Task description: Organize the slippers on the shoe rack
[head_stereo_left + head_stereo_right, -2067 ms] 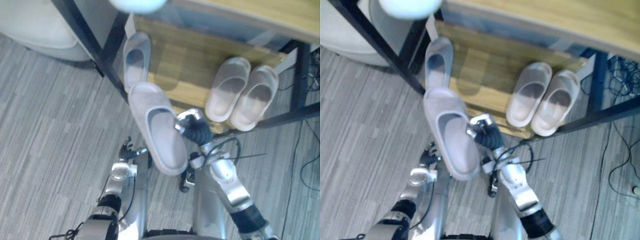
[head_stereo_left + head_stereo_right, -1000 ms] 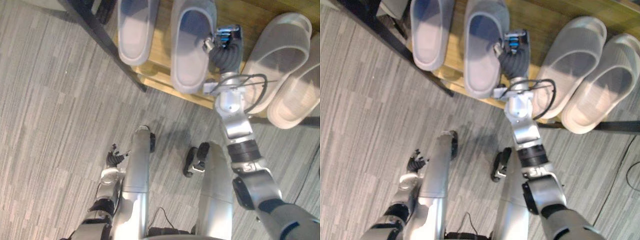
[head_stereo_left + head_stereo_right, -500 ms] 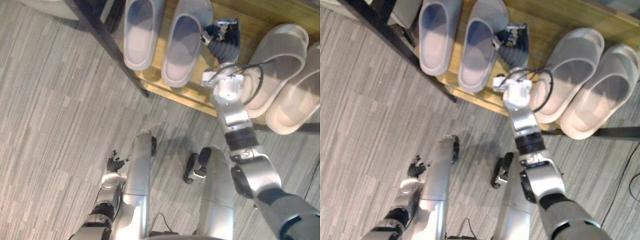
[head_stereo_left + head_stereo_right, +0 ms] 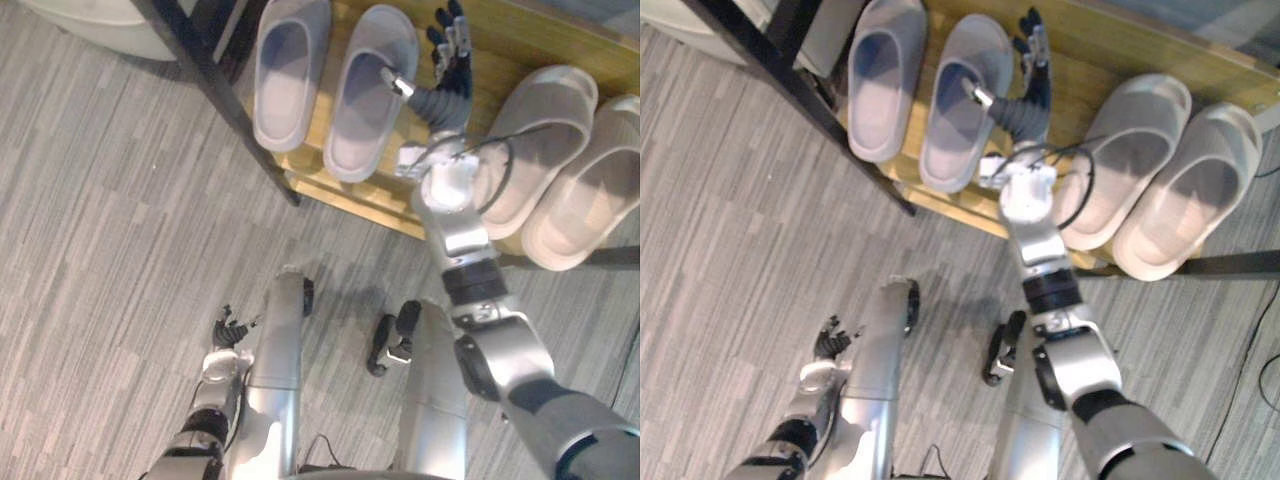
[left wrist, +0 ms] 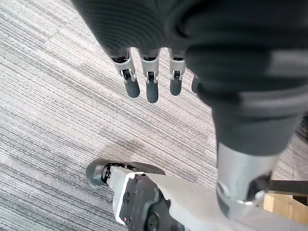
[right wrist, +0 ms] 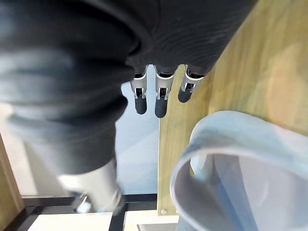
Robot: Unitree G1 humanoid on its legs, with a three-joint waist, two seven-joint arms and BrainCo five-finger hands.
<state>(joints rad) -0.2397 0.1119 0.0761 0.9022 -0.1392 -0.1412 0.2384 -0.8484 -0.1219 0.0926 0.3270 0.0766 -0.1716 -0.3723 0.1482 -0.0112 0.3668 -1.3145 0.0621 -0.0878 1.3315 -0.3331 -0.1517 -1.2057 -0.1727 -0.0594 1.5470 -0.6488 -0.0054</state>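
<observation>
**A:** Where's the right hand (image 4: 449, 62)?

**B:** It's out over the wooden shelf of the shoe rack (image 4: 505, 42). The fingers (image 6: 160, 105) are straight and a little spread, and they hold nothing.

**A:** And the slipper?

**B:** The grey slipper (image 4: 368, 92) lies flat on the shelf just beside the hand, on its thumb side, toe pointing in toward the back of the rack. The thumb reaches to the slipper's edge, but I can't tell whether it touches. In the right wrist view the slipper's rim shows near the fingers, and none of them curl round it.

**A:** What about its partner?

**B:** The second grey slipper (image 4: 288, 72) sits on the far side of the first from the hand. The two are side by side and nearly parallel, close to the rack's black post (image 4: 214, 88).

**A:** What's on the hand's other side?

**B:** Two pale slippers (image 4: 545, 150) lie together on the same shelf, next to the forearm.

**A:** And the left hand (image 5: 151, 89)?

**B:** It hangs low over the grey carpet (image 4: 100, 250), well away from the rack. Its fingers are loose and it holds nothing.
</observation>
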